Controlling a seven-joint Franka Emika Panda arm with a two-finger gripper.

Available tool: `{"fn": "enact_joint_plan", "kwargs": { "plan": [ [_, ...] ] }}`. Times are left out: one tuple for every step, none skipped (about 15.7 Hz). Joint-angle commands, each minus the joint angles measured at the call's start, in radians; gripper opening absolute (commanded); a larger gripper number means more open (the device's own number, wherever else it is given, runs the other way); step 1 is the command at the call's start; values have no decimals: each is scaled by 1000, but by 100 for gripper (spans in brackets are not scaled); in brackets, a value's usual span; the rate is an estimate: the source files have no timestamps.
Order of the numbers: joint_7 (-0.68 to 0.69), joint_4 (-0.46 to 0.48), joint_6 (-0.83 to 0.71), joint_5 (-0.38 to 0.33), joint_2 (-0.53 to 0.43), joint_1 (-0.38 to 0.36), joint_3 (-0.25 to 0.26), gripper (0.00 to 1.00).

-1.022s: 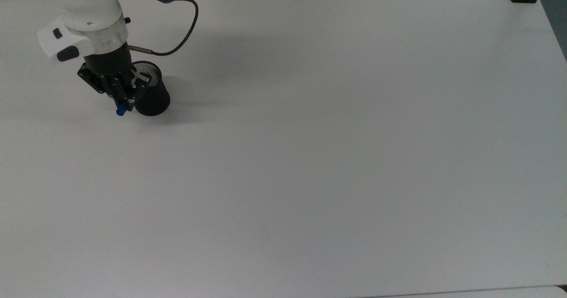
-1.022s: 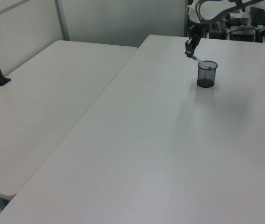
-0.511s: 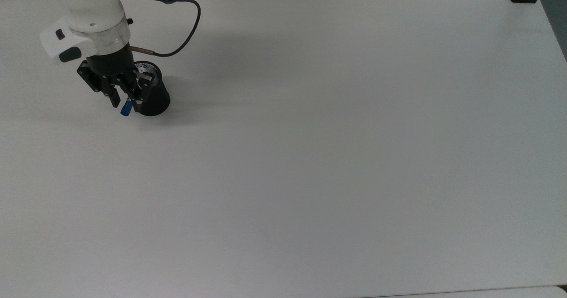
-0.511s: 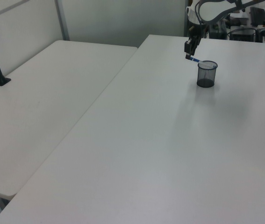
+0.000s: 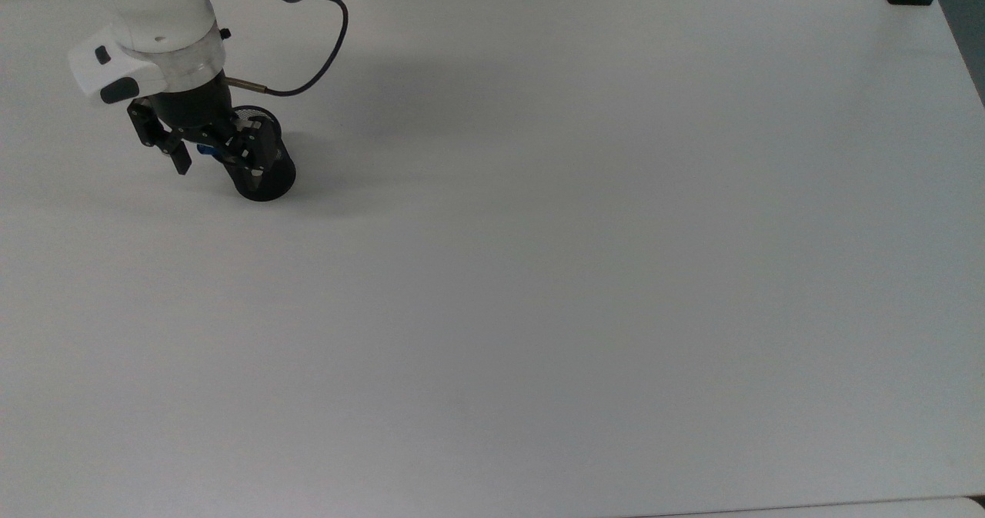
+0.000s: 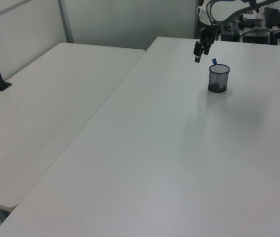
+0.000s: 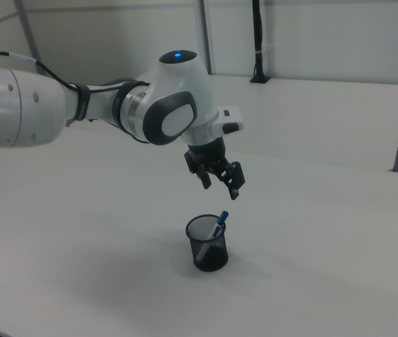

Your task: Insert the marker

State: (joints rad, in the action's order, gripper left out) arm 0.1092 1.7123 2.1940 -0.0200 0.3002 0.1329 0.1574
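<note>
a big white table (image 5: pixel 585 256) takes up most of the top view. a second white table (image 6: pixel 41 108) stands beside it on the left view's left, with a thin gap between the two.

the white robot arm (image 7: pixel 79 105) reaches over the big table from the right view's left. in the top view it sits in the upper left corner, and a dark cable (image 5: pixel 323 48) loops from it.

a black mesh cup (image 7: pixel 208 243) stands upright on the big table, near the top view's upper left. in the left view the cup (image 6: pixel 219 78) is far back on the big table.

the gripper (image 7: pixel 220 179) hangs in the air a little above the cup. its two black fingers (image 7: pixel 235 181) are spread apart and hold nothing.

the marker (image 7: pixel 220 223) is inside the cup. it leans against the rim, and its blue end sticks up over the edge. in the left view that blue end (image 6: pixel 214 61) pokes up from the cup's rim. in the top view a bit of blue (image 5: pixel 206 148) shows just under the gripper (image 5: pixel 206 161).
</note>
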Motion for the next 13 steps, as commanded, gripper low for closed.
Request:
{"fn": "enact_joint_plan", "kwargs": {
  "plan": [
    [-23,12,-66,8,-53,-10,4,89],
    [-23,10,-106,5,-70,-12,2,93],
    [-23,-3,-155,0,-90,-13,-1,98],
    [-23,-14,-215,-1,-104,-15,-4,100],
    [-23,-34,-273,-3,-116,-21,-10,100],
    [-23,-51,-330,-3,-124,-39,-16,100],
    [-23,-63,-380,-3,-128,-64,-16,100],
    [-23,-72,-422,-3,-142,-87,-16,100],
    [-25,-73,-450,-3,-150,-114,-16,100],
    [-25,-73,-476,-3,-165,-137,-16,100],
    [-25,-73,-505,-5,-176,-157,-16,100],
    [-25,-73,-537,-9,-188,-174,-16,100],
    [-23,-73,-565,-21,-203,-191,-16,100]
  ]
}}
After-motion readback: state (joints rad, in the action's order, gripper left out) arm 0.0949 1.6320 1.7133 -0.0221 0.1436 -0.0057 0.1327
